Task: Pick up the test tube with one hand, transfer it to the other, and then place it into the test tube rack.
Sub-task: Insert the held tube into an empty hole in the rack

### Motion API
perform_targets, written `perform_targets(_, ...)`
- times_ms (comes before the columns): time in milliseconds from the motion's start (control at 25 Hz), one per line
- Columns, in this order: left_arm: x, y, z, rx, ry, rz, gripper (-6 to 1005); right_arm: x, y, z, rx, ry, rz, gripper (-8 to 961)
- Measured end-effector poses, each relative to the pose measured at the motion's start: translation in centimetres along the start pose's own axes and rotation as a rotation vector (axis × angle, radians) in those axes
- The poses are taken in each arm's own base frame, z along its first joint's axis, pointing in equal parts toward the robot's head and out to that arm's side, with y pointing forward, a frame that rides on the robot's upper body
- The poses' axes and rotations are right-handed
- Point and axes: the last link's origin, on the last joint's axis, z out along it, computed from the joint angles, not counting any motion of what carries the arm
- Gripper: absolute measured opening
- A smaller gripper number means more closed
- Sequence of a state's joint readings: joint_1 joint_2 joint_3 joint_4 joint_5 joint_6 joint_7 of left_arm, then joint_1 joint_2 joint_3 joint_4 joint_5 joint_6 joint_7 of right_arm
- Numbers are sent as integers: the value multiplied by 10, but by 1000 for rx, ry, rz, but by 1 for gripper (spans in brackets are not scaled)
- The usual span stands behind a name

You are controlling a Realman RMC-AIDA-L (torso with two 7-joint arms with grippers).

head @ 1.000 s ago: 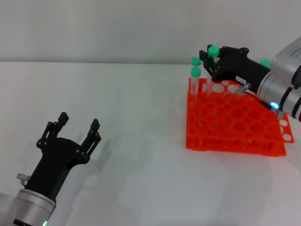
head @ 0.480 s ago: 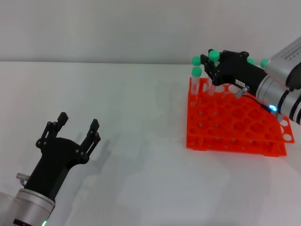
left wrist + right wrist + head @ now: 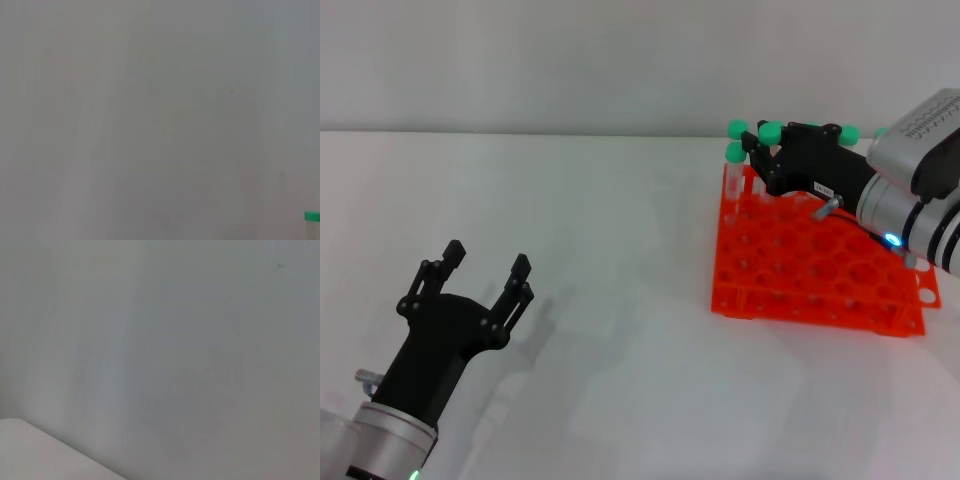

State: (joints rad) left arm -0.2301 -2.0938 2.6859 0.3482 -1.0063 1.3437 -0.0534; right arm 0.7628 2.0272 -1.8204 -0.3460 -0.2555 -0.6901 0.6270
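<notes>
We see right gripper [image 3: 766,150] pinching test tube [image 3: 770,133] over rack [image 3: 800,270] back row; left gripper [image 3: 485,270] open, idle, well apart.

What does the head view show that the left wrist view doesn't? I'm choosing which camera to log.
Only the head view shows the bright orange plastic test tube rack, the black claw-fingered right gripper over its far row, and the open left gripper near the front. The left wrist view shows blank grey surface. Both share a green-capped clear tube.
</notes>
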Motion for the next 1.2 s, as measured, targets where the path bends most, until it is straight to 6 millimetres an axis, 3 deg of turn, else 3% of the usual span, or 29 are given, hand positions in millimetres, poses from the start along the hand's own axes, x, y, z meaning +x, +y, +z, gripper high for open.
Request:
perform_targets(520, 3, 0, 1, -4, 23, -35, 788, 7, -3, -5, 21, 15, -3, 204)
perform_targets(680, 4, 0, 1, -4, 25, -34, 788, 22, -4, -13, 40, 63, 3, 205)
perform_targets(1200, 6, -2, 2, 4, 39, -34, 788, 18, -9, -16, 59, 29, 19, 205)
